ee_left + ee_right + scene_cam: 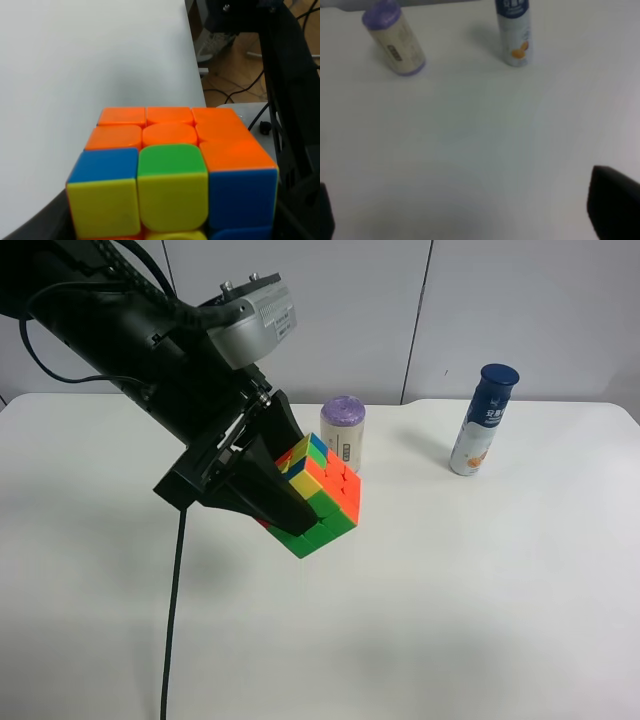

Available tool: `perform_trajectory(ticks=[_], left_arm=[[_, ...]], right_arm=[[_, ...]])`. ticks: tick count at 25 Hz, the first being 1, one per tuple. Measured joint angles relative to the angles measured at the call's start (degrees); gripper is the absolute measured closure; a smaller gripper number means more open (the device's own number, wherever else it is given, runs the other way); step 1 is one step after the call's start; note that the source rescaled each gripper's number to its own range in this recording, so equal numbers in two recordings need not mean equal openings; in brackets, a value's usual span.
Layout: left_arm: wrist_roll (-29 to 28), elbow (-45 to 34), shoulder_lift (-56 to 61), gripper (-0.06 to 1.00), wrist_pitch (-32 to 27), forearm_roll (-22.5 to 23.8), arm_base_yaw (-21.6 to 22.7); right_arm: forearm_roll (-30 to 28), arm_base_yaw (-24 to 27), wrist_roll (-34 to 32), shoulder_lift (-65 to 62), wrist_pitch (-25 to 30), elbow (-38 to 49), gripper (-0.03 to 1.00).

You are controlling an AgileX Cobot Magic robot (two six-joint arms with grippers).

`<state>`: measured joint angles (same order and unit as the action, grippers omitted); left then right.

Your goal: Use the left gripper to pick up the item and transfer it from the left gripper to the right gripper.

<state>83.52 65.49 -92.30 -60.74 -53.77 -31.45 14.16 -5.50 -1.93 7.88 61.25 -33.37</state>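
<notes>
Closest in, the left wrist view has the item [172,175] in its lower middle: orange squares on top, with yellow, green and blue on the face toward the lens. The left gripper [300,485] is clamped on it. From high up, 1 black finger [270,490] lies across the near face, and the other is hidden behind the cube.

The cube [335,490] sits tilted with a green corner lowest. It looks clear of the table [480,620], though contact under that corner is hard to rule out. A cube has no long axis, so what counts is which faces are free. The side facing the exterior high view's right is bare, and my call is that's the way in for the handover.

Now the right gripper [465,200]. Its wrist view shows only 2 dark fingertips at the frame's edges, spread wide, with nothing but bare tabletop between them. The cube does not appear in that view at all, so the gripper is not lined up on it. This arm is also out of the high view, so I cannot tell how far off it is.

Farther back, the purple-capped cylinder [343,433] stands just behind the cube, partly overlapped by it. The blue-capped bottle [483,420] stands well apart toward the view's right. Both are blurred in the right wrist view.
</notes>
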Motion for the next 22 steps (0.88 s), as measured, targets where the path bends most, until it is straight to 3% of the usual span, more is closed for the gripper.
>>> perform_trajectory(ticks=[7, 16, 22], left_arm=[[1.9, 0.0, 0.0, 0.94, 0.3, 0.0, 0.0], [6.0, 0.0, 0.0, 0.94, 1.1, 0.0, 0.0], [6.2, 0.0, 0.0, 0.94, 3.2, 0.0, 0.0]], right_arm=[[16.3, 0.0, 1.6, 20.9, -0.9, -6.4, -0.03], [46.8, 0.0, 16.7, 43.5, -1.4, -10.3, -0.03], [57.1, -0.7, 23.8, 54.8, -1.2, -10.3, -0.03]])
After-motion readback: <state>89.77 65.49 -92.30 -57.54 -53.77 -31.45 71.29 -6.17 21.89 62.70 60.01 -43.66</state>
